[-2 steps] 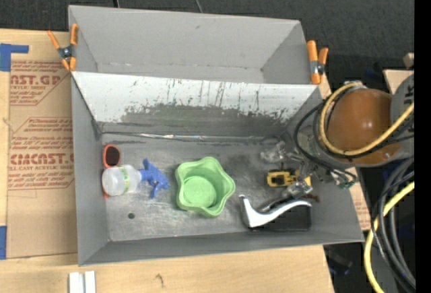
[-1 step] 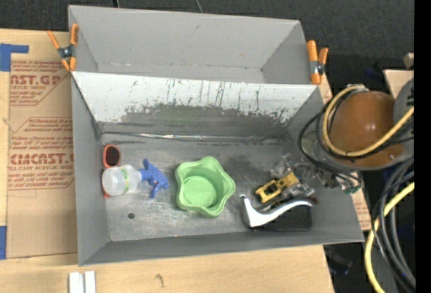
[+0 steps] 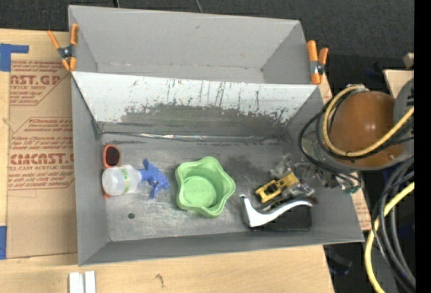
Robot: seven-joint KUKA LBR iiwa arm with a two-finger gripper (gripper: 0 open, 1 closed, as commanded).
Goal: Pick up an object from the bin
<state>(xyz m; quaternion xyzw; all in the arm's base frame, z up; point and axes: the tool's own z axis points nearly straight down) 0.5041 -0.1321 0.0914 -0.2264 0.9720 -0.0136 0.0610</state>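
My gripper is low at the right end of the bin, close against the right wall. Directly at its left tip lies a small yellow and black toy vehicle, tilted; whether they touch I cannot tell. In front of the toy, by the bin's near wall, rests a white curved handle on a black block. A green flower-shaped cup stands upright on the bin's floor, left of the toy.
Further left lie a small blue toy figure, a clear plastic jar on its side and a little red and black piece. The arm's orange dome and cables hang over the right rim.
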